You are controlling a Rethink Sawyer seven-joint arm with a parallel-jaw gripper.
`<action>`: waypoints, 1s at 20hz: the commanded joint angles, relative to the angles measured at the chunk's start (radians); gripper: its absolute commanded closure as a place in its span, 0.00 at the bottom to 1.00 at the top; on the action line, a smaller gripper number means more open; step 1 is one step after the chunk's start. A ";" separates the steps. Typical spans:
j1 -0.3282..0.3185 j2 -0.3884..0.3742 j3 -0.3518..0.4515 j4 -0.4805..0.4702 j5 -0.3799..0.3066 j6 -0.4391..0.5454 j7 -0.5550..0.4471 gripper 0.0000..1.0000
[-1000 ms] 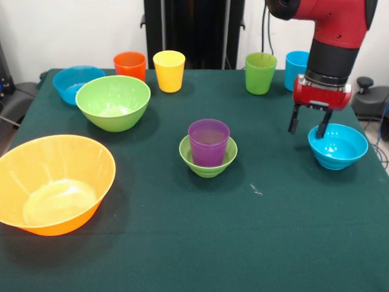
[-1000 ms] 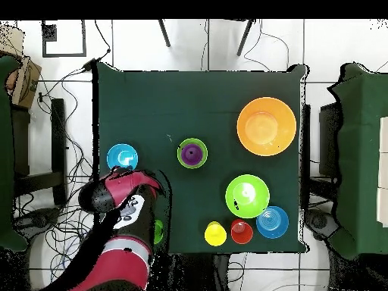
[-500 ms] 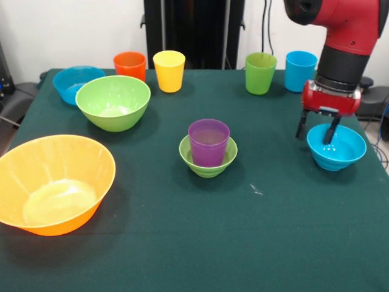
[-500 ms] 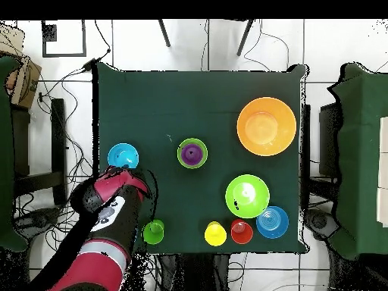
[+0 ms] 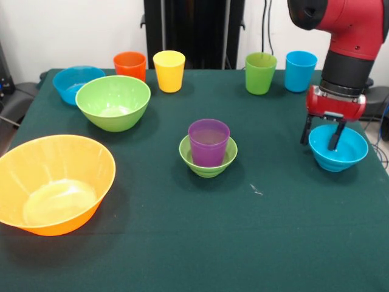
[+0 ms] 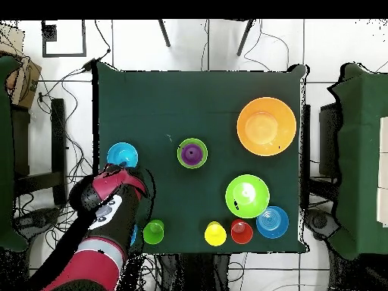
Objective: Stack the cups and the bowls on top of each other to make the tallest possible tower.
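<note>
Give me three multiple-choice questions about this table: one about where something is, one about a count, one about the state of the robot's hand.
1. The purple plastic cup stands in:
A the small green ribbed bowl
B the large orange bowl
C the blue bowl

2. Cups lined along the table's far edge:
A two
B four
C six

3. The hand is:
A open, straddling the small blue bowl's rim
B shut on a cup
C out of sight

Key: 1 A, it nests there; 2 B, orange, yellow, green, light blue; 3 A, one finger inside, one outside.
</note>
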 commanded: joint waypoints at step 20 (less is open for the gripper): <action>-0.048 0.019 0.094 -0.039 0.023 -0.037 0.097 1.00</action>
